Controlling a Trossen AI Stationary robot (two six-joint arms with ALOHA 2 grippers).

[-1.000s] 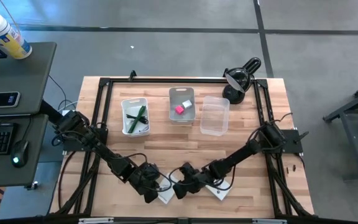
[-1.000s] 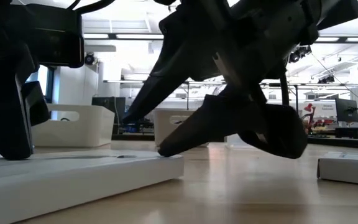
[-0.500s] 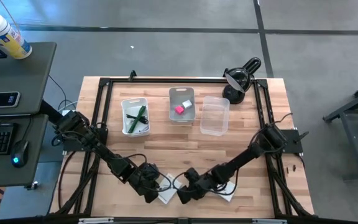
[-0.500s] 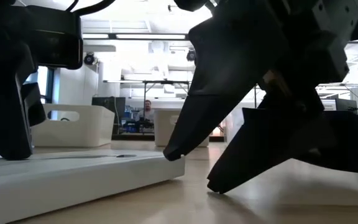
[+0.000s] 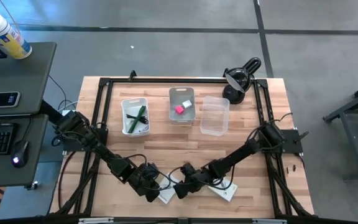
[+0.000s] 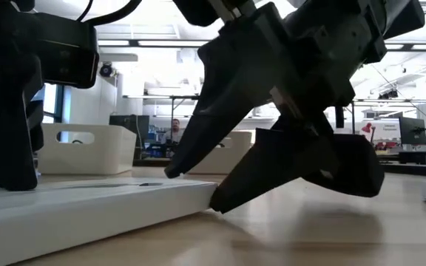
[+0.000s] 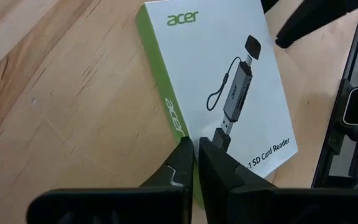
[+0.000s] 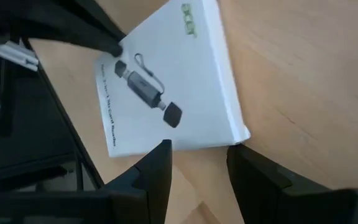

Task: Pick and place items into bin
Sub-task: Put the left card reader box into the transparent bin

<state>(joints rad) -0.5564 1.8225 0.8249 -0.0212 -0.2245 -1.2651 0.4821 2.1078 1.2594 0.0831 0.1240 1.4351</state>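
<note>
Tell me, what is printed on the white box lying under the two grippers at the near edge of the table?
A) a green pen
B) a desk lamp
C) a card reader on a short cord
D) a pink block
C: the left wrist view shows the white Acer box picturing a card reader, labelled "SD Card Reader".

Card box (image 5: 167, 194) between both grippers at front edge, bins (image 5: 181, 104) behind, seemingly another box (image 5: 224, 190) right

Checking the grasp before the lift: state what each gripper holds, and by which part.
Nothing is held. The left gripper is shut, pressing down on the white box. The right gripper is open, straddling the box's corner.
</note>
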